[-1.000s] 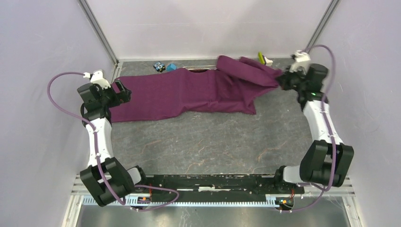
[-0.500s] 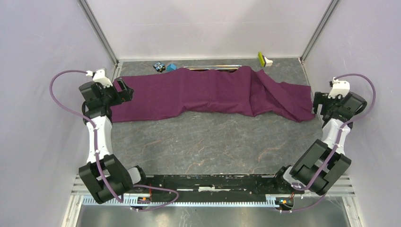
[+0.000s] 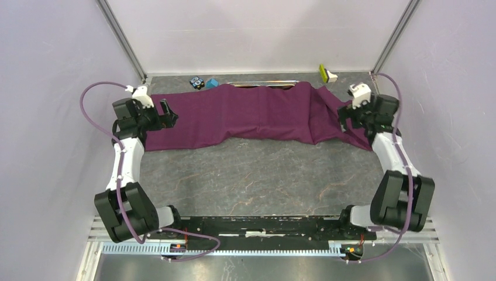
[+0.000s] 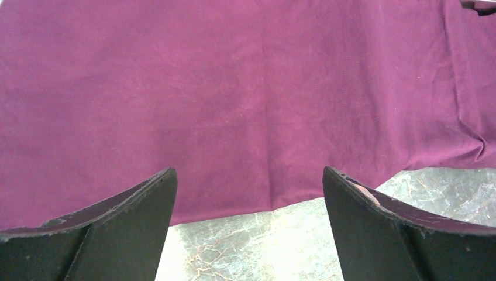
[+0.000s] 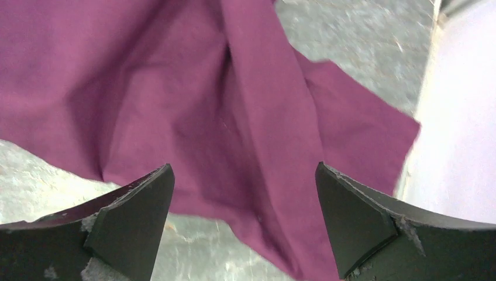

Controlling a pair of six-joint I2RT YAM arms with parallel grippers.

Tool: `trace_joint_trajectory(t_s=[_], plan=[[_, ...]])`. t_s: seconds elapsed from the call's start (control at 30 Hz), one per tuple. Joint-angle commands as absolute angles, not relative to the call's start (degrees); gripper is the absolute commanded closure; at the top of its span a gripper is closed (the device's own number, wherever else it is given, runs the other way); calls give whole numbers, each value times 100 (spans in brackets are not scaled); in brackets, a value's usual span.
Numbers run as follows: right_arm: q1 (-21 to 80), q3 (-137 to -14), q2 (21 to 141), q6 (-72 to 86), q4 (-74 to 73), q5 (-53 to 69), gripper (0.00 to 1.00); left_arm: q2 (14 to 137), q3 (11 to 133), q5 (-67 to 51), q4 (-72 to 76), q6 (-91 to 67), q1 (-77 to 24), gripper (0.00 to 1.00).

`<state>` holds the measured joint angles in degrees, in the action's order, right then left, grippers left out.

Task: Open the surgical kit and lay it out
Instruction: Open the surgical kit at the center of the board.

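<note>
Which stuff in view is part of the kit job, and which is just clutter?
Job: purple cloth wrap, spread out wide; steel tray, only its rim showing past the cloth's far edge.
Lying about: small blue block; black-and-blue toy-like object; yellow-green and white item at the far right, too small to identify.

The cloth wrap [image 3: 257, 114] lies spread left to right across the far half of the tabletop [image 3: 251, 175]. The tray [image 3: 263, 85] shows only its far rim, just behind the cloth's far edge. Left of that rim sits a small block [image 3: 212, 83], with a toy-like object [image 3: 197, 82] just off its left side. The left tool [image 3: 167, 112] is over the cloth's left end, and the right tool [image 3: 345, 115] is over its right end.
</note>
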<state>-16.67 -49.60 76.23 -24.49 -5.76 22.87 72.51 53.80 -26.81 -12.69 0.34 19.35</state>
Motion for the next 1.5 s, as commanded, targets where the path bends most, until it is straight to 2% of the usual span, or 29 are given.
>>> trace_joint_trajectory(t_s=[0.0,0.37,0.5,0.63,1.27,1.4,1.47], plan=[[-963,-5984,8404,-2369,-522,1757,2,7409,5842,-2669,-1491,368,1807,0],[478,-8345,10784,-3036,-869,-31,8,7814,6073,-2679,-1160,87,1387,0],[605,-9205,11700,-3286,-1132,-665,11,8061,6322,-2642,-1294,61,1315,0],[569,-9455,12229,-3516,-1145,-1271,10,8160,6424,-2558,-1312,-229,1251,0],[-199,-10827,13289,-3266,-1733,-2347,3,8952,6978,-2546,-1235,-15,1094,0],[-369,-10525,13032,-3103,-1791,-2042,3,9009,6963,-2605,-1230,-77,1090,0],[-496,-9988,12639,-3033,-1720,-1283,3,8996,6952,-2571,-1231,-68,1090,0]])
